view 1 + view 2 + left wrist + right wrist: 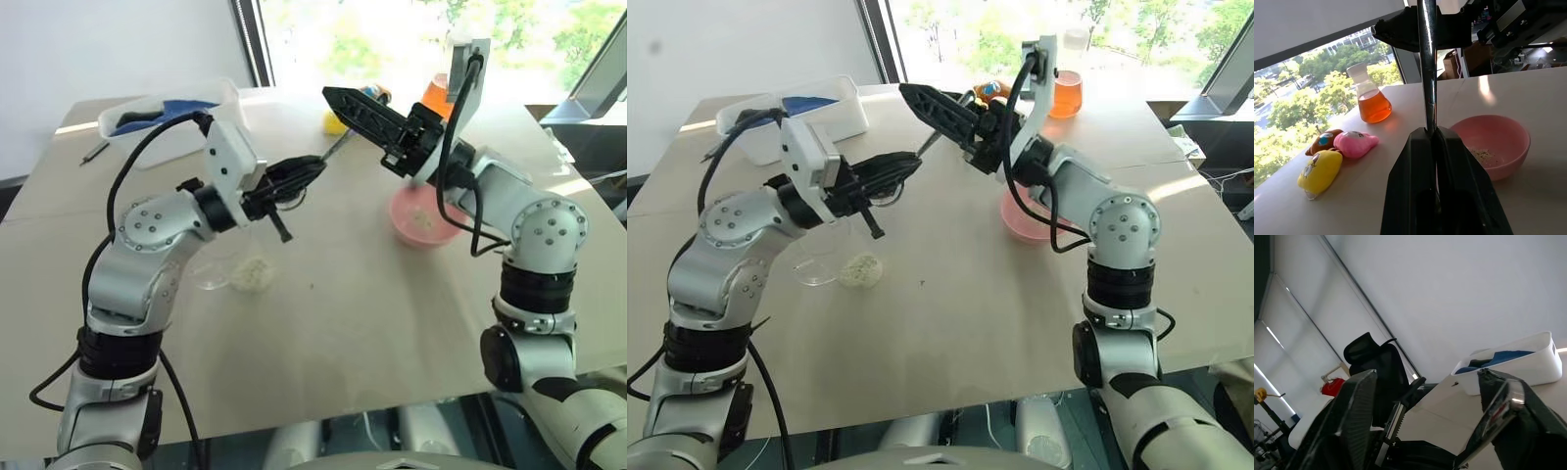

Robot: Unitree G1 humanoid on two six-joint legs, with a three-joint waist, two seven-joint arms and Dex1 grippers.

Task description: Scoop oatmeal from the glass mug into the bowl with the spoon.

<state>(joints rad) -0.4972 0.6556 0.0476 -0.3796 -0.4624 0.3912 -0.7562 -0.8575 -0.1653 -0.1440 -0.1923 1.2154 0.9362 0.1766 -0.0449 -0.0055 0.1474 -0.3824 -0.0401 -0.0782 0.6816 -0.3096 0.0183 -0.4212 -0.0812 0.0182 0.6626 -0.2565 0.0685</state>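
Left claw (294, 181) is clamped shut on the spoon (1427, 63), which runs straight out past its tips; right claw (940, 113) stands part open, spoon end against one finger. Thin, stiff, slick steel: grip mid-handle. Mug (815, 262) and spilled oatmeal (860, 270) below the left claw, bowl (423, 221) beyond.

My left arm bends across in front of me, its wrist about level and aimed forward and to the right. My left gripper (294, 179) has its black fingers pressed together, clamped on the spoon (1427, 63) handle. My right arm reaches up and to the left, wrist tilted upward, so both hands meet near the middle. My right gripper (945, 116) has its fingers (1349, 416) apart, the spoon lying against one of them.
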